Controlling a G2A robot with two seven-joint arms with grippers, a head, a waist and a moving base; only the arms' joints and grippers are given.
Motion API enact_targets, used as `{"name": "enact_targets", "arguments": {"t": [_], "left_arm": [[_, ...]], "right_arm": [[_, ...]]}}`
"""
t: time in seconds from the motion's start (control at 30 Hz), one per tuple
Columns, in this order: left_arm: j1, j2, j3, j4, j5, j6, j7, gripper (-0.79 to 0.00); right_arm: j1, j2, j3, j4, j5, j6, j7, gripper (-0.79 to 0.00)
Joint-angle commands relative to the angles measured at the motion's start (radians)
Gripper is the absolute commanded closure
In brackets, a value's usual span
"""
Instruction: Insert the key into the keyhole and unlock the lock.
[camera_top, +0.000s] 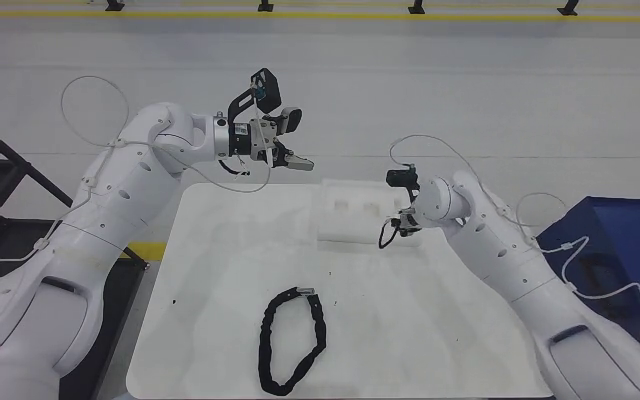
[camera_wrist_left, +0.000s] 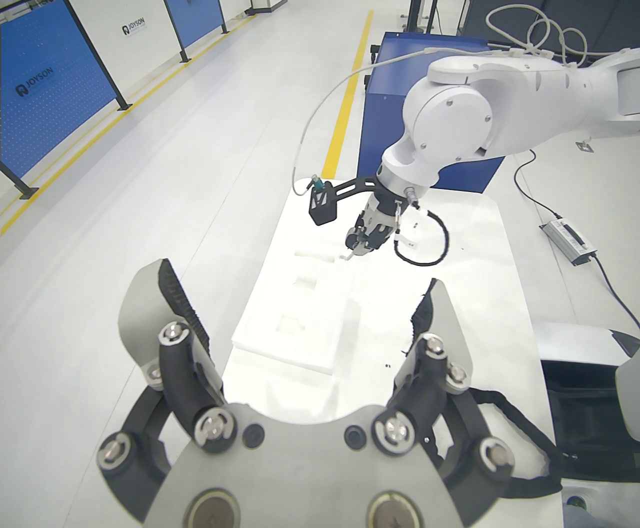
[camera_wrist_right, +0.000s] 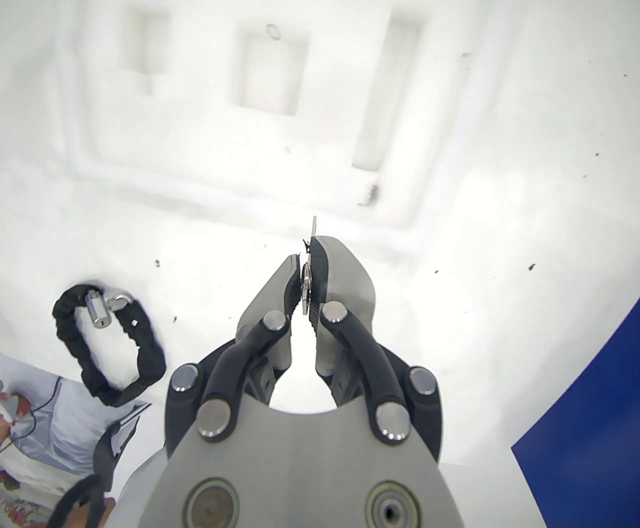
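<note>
A black fabric-covered chain lock (camera_top: 291, 340) lies as a loop near the table's front edge. Its silver lock cylinder (camera_wrist_right: 96, 310) shows in the right wrist view, with the chain (camera_wrist_right: 125, 357) curling away from it. My right gripper (camera_wrist_right: 306, 260) is shut on a small metal key (camera_wrist_right: 306, 280), whose blade sticks out past the fingertips. It hangs beside the white foam tray (camera_top: 355, 212), seen as the right gripper (camera_top: 400, 225) from above. My left gripper (camera_wrist_left: 300, 300) is open and holds nothing, raised over the table's far left edge (camera_top: 296, 160).
The foam tray (camera_wrist_right: 250, 100) has several rectangular recesses. A blue bin (camera_top: 600, 240) stands off the table's right side. The white table (camera_top: 420, 330) has free room between the tray and the chain.
</note>
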Motion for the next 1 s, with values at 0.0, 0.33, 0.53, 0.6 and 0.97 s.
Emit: {"name": "enact_targets", "arguments": {"t": [0.0, 0.33, 0.53, 0.6, 0.97], "left_arm": [[0.0, 0.0, 0.0, 0.0, 0.0, 0.0, 0.0, -0.785], [0.0, 0.0, 0.0, 0.0, 0.0, 0.0, 0.0, -0.785], [0.0, 0.0, 0.0, 0.0, 0.0, 0.0, 0.0, -0.785], [0.0, 0.0, 0.0, 0.0, 0.0, 0.0, 0.0, -0.785], [0.0, 0.0, 0.0, 0.0, 0.0, 0.0, 0.0, -0.785]], "right_arm": [[-0.034, 0.018, 0.04, -0.059, 0.008, -0.025, 0.012, 0.0], [-0.205, 0.086, 0.236, -0.307, 0.128, -0.191, 0.039, 0.0], [-0.286, 0.109, 0.355, -0.357, 0.321, -0.338, 0.04, 0.0], [-0.306, 0.113, 0.382, -0.351, 0.404, -0.4, 0.052, 0.0], [-0.345, 0.133, 0.494, -0.243, 0.658, -0.536, 0.08, 0.0]]}}
